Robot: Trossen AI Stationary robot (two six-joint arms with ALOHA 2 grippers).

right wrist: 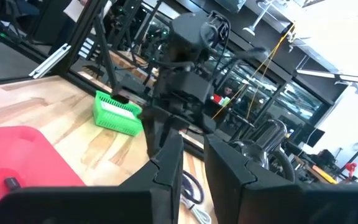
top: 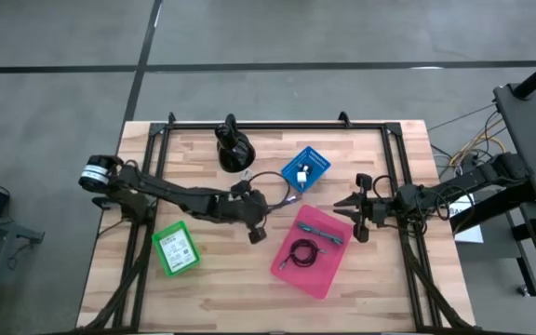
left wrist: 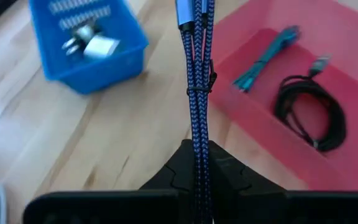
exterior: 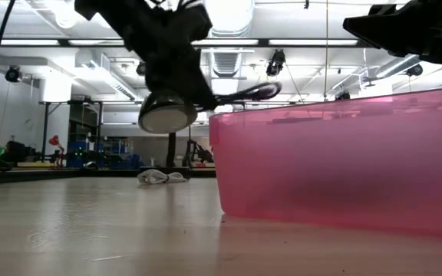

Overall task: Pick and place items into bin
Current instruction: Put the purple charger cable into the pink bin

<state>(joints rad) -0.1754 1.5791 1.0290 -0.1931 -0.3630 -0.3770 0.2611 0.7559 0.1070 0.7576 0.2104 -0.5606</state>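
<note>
**While clamped, cable points at pink bin**

L gripper (left wrist: 199, 163) is clenched on a blue braided cable (left wrist: 196, 93), folded into a tied bundle, long axis running straight out from the fingers toward the pink plastic bin (top: 328, 270). Bin holds 1 black coiled cable (left wrist: 309, 112) and 1 teal cable (left wrist: 266, 57). R gripper (top: 354, 216) waits beside bin, fingers slightly apart, holding nothing.

A blue cable (left wrist: 196, 112) is pinched in the left hand (left wrist: 199, 163); beyond it, a pink bin (left wrist: 260, 155) is seen on the tabletop (left wrist: 98, 137).

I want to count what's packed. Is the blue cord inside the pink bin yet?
Not yet. The blue cord hangs pinched in the left end effector, over the wood beside the pink bin.
</note>
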